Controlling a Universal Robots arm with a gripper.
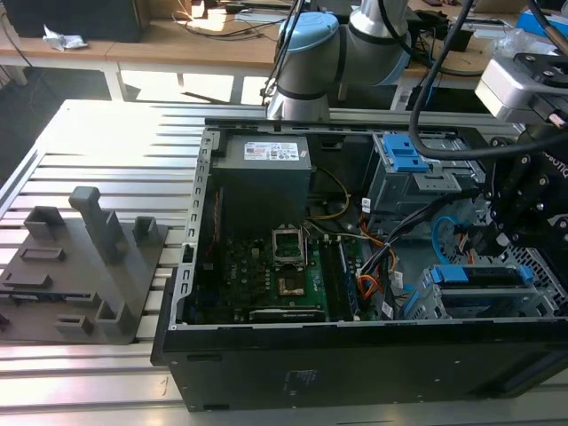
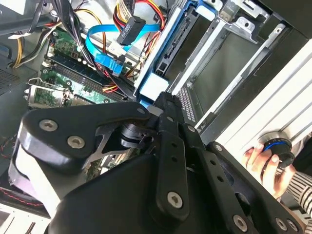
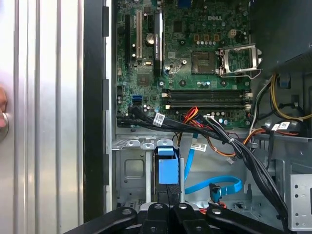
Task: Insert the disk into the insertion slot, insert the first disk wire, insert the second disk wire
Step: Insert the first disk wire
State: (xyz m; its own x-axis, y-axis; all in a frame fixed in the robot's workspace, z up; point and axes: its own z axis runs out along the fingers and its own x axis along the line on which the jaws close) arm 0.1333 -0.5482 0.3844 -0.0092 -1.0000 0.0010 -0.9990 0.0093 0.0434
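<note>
My hand (image 3: 169, 210) is shut on nothing just above the disk (image 3: 168, 170); in both wrist views my black fingertips (image 2: 163, 100) meet at its bright blue bracket. The disk stands on edge down in the insertion slot (image 1: 543, 266), the perforated grey cage in the corner of the open computer case (image 1: 355, 373) at the exterior view's right. Just beside the slot, the second disk wire (image 3: 217, 184) curls in a light-blue loop on the case floor. In the second wrist view the first disk wire (image 2: 130, 29), orange-red with a dark plug, hangs near the disk's end but apart from it. Farther out lies the green motherboard (image 3: 195, 48). Outside the case wall, on the slatted metal tabletop (image 1: 106, 133), a person's hand (image 2: 263, 161) holds a round black button (image 2: 277, 148).
</note>
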